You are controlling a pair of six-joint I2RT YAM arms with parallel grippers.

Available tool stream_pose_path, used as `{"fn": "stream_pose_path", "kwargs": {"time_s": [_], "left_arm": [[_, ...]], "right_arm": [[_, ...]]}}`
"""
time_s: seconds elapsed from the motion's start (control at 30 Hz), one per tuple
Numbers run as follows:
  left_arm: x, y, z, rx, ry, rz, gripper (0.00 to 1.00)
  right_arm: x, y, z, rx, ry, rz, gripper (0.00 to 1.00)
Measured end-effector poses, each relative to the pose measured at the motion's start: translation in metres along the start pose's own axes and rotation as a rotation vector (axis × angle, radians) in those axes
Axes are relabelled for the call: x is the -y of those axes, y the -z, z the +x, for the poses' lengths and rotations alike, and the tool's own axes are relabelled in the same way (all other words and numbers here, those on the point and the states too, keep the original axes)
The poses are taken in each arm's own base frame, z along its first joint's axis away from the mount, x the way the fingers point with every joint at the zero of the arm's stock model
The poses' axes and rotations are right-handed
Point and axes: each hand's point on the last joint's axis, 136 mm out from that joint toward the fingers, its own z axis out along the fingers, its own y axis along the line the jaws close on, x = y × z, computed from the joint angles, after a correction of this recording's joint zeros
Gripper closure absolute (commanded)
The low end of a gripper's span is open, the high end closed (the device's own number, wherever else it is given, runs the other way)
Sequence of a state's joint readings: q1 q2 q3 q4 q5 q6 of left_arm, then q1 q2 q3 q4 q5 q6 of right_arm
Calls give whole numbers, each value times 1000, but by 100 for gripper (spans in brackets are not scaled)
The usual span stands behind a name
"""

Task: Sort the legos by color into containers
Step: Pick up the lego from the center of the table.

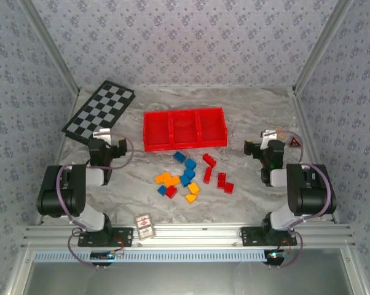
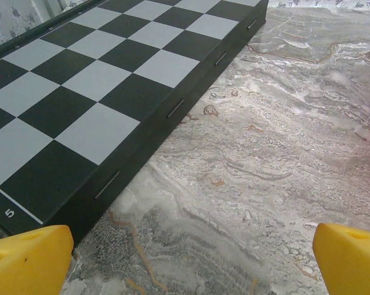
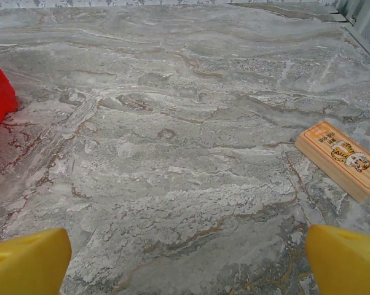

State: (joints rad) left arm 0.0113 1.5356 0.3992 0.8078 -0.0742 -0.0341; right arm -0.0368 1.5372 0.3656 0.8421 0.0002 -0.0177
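ok so both my jaws are spread wide and carrying nothing rn: left gripper (image 1: 106, 140) hangs by the near corner of the black-and-white checkered board (image 1: 99, 110), right gripper (image 1: 263, 142) over the grey marbled tabletop (image 1: 252, 184) near a small wooden block with a tiger print (image 3: 340, 160). The small plastic lego bricks (image 1: 188, 178) lie loose mid-table, just in front of the long shallow bright red plastic tray (image 1: 184, 146), between my 2 arms. Tray has 3 compartments side by side, no bricks in any afaict. My count from the top cam: approx 5 blue, 5 red, 4 orange-yellow, tho some touch so I could be off by 1. Step in hand imo = first pick. Best bet: take an outlier, e.g. a red one on the right fringe w/ the right arm, come straight down, jaws across the short side, don't bump neighbours, and keep 1 colour per compartment.
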Motion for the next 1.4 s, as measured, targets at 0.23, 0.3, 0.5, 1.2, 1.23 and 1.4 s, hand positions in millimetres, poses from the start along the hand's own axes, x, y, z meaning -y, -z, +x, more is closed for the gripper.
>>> {"fn": "stream_pose_path", "kwargs": {"time_s": [0.23, 0.3, 0.5, 1.2, 1.23, 1.4], "left_arm": [[1, 0, 0, 0, 1, 4, 0], [0, 0, 0, 0, 1, 5, 0], [0, 0, 0, 0, 2, 8, 0], [32, 46, -88, 26, 32, -5, 0], [37, 59, -109, 59, 57, -3, 0], [35, 117, -147, 44, 187, -1, 0]], "right_arm": [[-1, 0, 0, 0, 3, 0, 0], [-1, 0, 0, 0, 3, 0, 0], [-1, 0, 0, 0, 2, -3, 0], [18, 57, -104, 117, -273, 55, 0], [25, 66, -122, 139, -335, 42, 0], [10, 81, -140, -29, -510, -64, 9]]}}
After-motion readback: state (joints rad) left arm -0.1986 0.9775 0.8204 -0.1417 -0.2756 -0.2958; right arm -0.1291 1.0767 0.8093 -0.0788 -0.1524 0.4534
